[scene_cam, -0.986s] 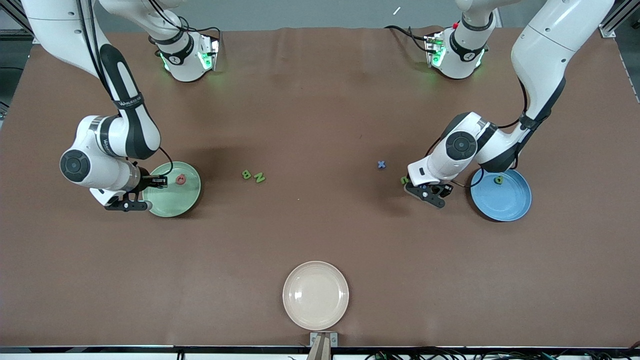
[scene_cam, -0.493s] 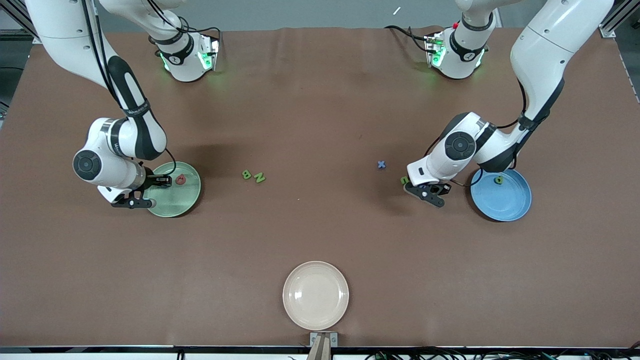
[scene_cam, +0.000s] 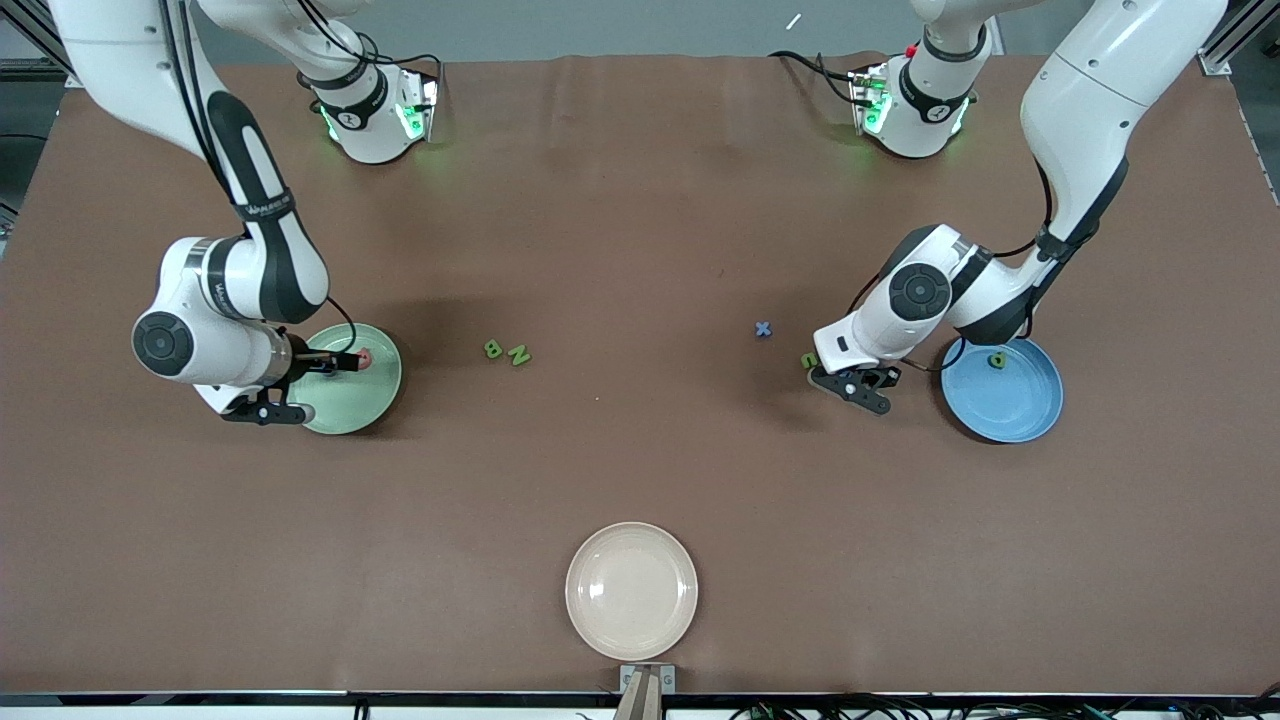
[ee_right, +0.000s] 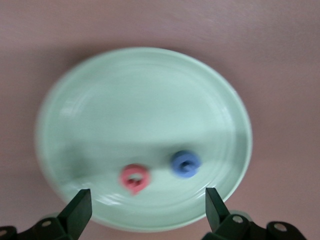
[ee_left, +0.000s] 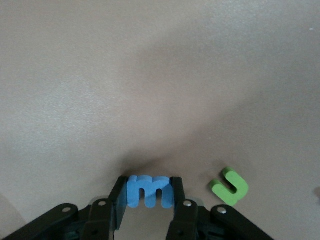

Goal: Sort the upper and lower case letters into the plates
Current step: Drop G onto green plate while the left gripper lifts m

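Looking at the front view first, I see the right gripper [scene_cam: 300,385] over the pale mint green round plate [scene_cam: 375,400], its wrist hiding much of the dish. The left gripper [scene_cam: 858,385] is low on the brown table [scene_cam: 640,230] beside the bright blue round plate [scene_cam: 1010,410], which holds a small green letter [scene_cam: 996,360].

In the left wrist view, the fingers [ee_left: 176,192] pinch a chunky blue lowercase m [ee_left: 150,191]; a green letter [ee_left: 230,186] lies beside it, shape hard to read.

In the right wrist view, the jaws are spread wide and empty, with a pink letter [ee_right: 134,178] and a blue letter [ee_right: 185,163] blurry in the mint plate.

even overhead light, soft shadows, blurry right wrist view
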`<move>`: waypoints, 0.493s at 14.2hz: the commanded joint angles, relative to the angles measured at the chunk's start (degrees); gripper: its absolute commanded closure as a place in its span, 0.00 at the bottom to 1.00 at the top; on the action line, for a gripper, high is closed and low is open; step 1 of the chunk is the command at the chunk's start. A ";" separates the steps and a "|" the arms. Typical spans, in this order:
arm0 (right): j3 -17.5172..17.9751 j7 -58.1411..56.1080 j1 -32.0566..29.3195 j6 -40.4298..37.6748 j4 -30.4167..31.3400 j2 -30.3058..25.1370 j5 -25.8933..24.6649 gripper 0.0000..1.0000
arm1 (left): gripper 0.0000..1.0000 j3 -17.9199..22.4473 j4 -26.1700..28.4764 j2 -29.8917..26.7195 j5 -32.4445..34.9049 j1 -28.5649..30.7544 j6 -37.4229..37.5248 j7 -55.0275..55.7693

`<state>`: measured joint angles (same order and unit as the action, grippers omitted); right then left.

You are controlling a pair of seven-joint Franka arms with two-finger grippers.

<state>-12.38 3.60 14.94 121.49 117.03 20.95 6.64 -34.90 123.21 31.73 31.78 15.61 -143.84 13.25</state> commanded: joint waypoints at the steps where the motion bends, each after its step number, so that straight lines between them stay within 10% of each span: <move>1: -0.01 11.56 6.75 -1.43 -0.67 -1.17 0.03 0.00 | 0.81 -0.70 0.19 -3.15 1.35 2.75 0.13 -3.56; 7: -0.01 28.71 16.68 15.50 7.57 -0.56 0.03 0.00 | 0.84 -7.18 0.72 -8.26 1.35 16.43 2.67 -27.35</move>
<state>-11.91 26.60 28.75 131.39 120.38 21.18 6.66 -38.05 122.20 25.65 32.37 25.59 -143.00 -7.00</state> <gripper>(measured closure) 0.000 0.604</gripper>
